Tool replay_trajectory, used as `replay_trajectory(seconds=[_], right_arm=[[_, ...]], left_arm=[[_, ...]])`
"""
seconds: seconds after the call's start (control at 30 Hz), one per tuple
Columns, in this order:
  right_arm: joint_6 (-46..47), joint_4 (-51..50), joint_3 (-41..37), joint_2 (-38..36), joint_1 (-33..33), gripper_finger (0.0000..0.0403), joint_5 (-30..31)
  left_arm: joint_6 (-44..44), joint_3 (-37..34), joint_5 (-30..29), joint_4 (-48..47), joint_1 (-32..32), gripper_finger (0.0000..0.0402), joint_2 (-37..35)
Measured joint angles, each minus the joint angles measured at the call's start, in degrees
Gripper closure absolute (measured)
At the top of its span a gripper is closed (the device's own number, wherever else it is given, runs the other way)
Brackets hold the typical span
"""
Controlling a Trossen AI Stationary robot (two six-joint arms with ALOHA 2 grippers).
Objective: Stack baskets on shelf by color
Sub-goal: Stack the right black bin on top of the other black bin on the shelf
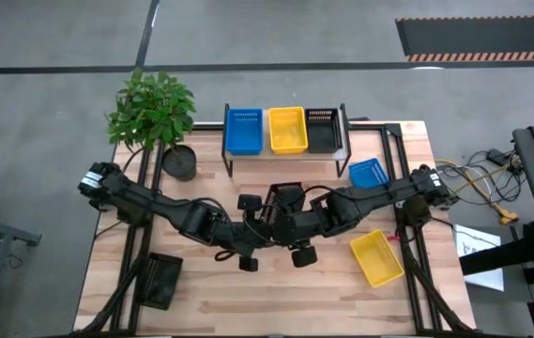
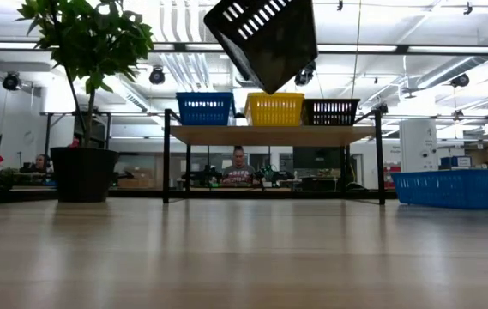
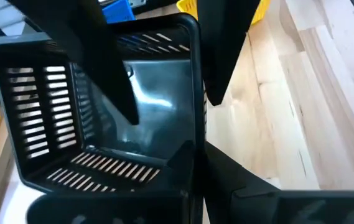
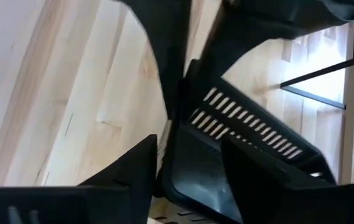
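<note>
— Black basket (image 2: 265, 39) aloft mid-table, held by left gripper (image 3: 196, 155), right gripper (image 4: 186, 149) closing on its wall.
— Step?
— Likely mid-carry; next, lift onto shelf (image 2: 269, 135), nesting into shelved black basket (image 2: 330, 112).
— Obstacles?
— Plant pot (image 2: 83, 174) left, loose blue basket (image 2: 454, 189) right.

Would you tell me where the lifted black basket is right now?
In the high view, the black basket is held in the air at the table's middle by the left gripper, in front of the shelf.
</note>
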Motion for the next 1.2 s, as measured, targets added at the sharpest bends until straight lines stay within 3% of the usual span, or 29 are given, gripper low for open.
replay_trajectory(seconds=[0.37,0.5,0.87,1.2], right_arm=[[-3.8,-0.8,-0.1,0.1,-0.2,0.0384,-2.5],[-4.8,-0.8,-0.1,0.1,-0.2,0.0388,-2.8],[-9.6,-1.2,-0.2,-1.2,-0.3,0.0394,-2.9],[-16.6,-4.4,-0.3,-7.3,-1.5,0.0394,2.9]], left_arm=[[0.7,0.0,0.0,1.4,0.0,0.0401,-0.2],[2.2,0.0,0.8,1.6,0.0,0.0393,-0.5],[8.5,-0.2,4.1,1.5,-0.5,0.0299,-4.7],[12.0,-1.6,4.0,1.8,-2.2,0.029,-12.6]])
